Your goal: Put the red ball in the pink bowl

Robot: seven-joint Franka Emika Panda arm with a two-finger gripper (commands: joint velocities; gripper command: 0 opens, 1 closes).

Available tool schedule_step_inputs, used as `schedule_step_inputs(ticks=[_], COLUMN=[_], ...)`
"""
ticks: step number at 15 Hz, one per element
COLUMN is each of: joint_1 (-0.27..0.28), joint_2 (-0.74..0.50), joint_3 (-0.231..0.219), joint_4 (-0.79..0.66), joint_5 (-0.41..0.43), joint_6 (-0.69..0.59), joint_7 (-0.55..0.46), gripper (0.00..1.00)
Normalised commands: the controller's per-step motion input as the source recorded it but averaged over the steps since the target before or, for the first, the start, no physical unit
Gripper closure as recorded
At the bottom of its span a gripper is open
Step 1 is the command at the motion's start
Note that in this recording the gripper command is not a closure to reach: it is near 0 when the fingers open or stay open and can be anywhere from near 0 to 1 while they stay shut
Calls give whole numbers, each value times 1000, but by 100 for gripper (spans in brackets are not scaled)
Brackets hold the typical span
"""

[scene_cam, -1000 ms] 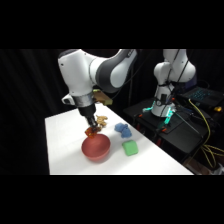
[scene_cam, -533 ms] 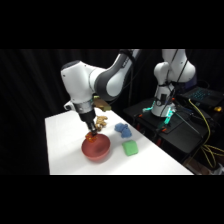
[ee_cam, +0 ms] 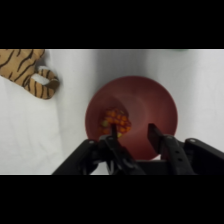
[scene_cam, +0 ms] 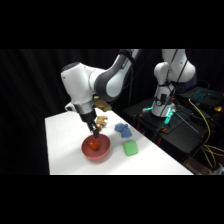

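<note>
The gripper (ee_cam: 134, 134) hangs low over the bowl (ee_cam: 155, 100), its fingers apart and gripping nothing; the ball (ee_cam: 116, 121) lies inside the bowl, beside the left finger. The bowl (scene_cam: 96, 149) sits near the table's (scene_cam: 62, 142) front edge, with a striped toy (ee_cam: 27, 70), a blue thing (scene_cam: 122, 130) and a green block (scene_cam: 130, 148) near it.

Dim, soft-focus frames; dark background

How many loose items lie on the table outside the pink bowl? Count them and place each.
3. A tiger-striped toy lies beyond the pink bowl, a blue object to the bowl's right, and a green block nearer than it. The arm may hide others.
</note>
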Motion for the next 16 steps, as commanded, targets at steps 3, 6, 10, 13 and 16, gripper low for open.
schedule_step_inputs(ticks=[3, 6, 10, 13, 16], joint_1=[-34, 13, 8, -15, -22], joint_2=[-145, -227, -276, -306, -283], joint_3=[41, 5, -5, -5, -6], joint_4=[101, 154, 168, 131, 89], joint_5=[45, -36, -64, -53, -76], joint_6=[-294, -434, -419, -343, -275], joint_7=[-133, -42, -39, -79, -107], gripper=[0, 0, 0, 0, 0])
